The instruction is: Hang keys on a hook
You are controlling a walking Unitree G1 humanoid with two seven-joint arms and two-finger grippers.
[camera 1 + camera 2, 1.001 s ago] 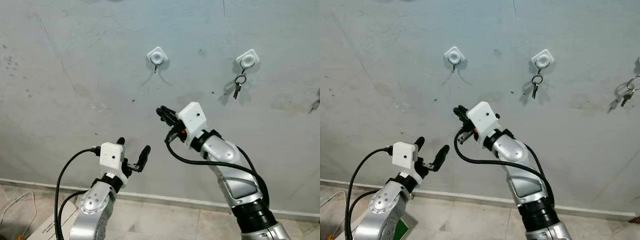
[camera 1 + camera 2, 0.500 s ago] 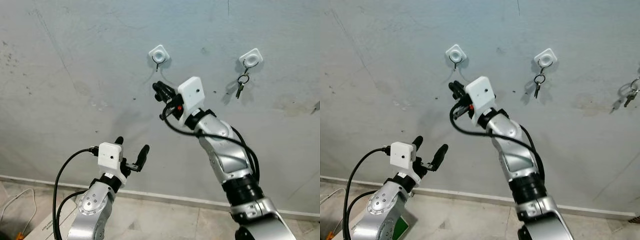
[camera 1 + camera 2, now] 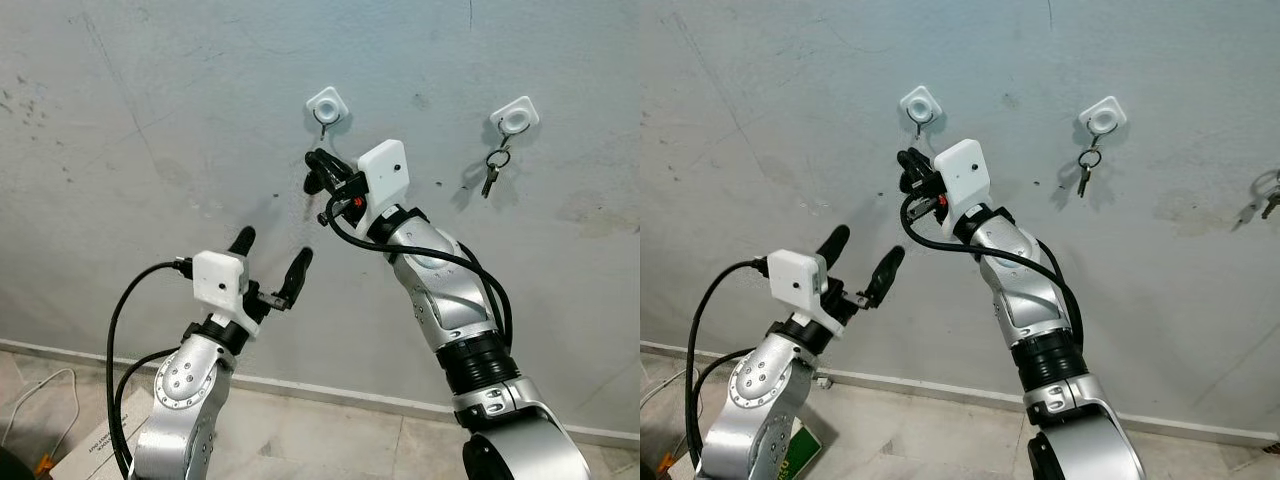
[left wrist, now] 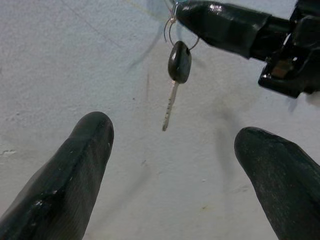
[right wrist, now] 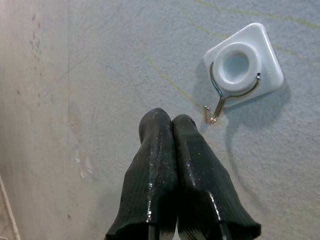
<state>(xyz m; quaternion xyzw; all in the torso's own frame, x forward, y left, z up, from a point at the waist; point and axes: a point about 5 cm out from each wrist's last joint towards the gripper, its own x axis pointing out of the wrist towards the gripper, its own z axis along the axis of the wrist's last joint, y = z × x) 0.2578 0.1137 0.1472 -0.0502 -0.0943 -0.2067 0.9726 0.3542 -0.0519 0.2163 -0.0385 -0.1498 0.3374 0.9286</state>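
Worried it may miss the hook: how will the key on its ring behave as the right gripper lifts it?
Probably light, and it likely swings: the key dangles loose from a thin ring pinched by the right gripper. The ring looks stiff, so it should catch the hook.

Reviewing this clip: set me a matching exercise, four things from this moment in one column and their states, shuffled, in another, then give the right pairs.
Things:
1. right gripper
2. left gripper
3. hook on the left
4. hook on the right

States:
A. fingers spread apart, holding nothing
B. bare, nothing hanging from it
C. shut on the ring of a black-headed key
D. already carries a key ring

Pairs: 1-C, 2-A, 3-B, 4-D
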